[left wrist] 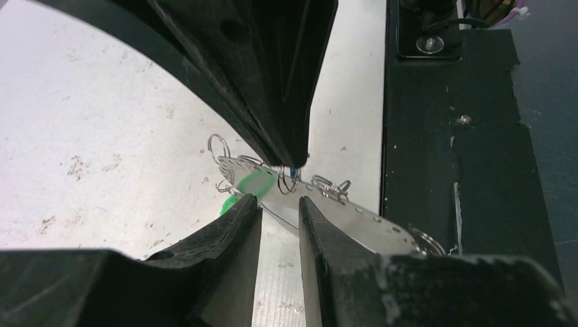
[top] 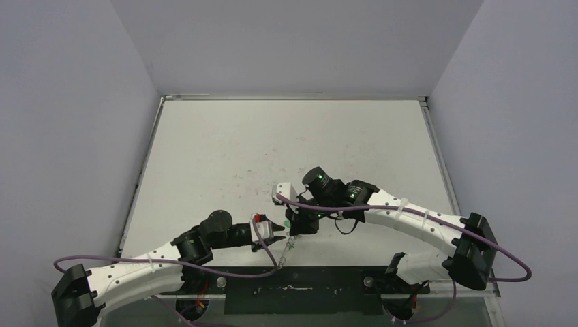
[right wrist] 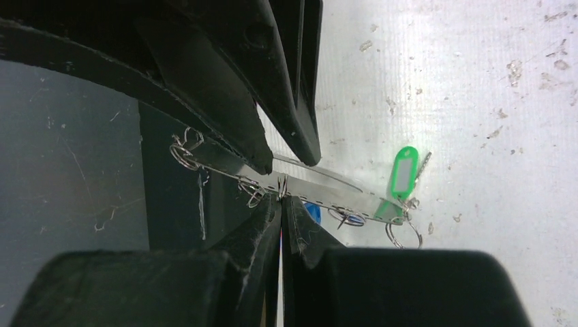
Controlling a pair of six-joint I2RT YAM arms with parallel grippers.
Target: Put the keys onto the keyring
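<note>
At the tabletop's [top: 272, 150] near middle, your left gripper [left wrist: 279, 211], fingers narrowly parted, is at the keyring's [right wrist: 341, 195] flat band. Your right gripper [right wrist: 281, 204] is pinched tight on a small ring [right wrist: 281, 185] on its rim. A green tag [right wrist: 405, 170] and a blue tag [right wrist: 313, 210] sit against the band.

The keyring [left wrist: 354, 218] is between left jaws and right jaws, above the table [top: 272, 150]
</note>
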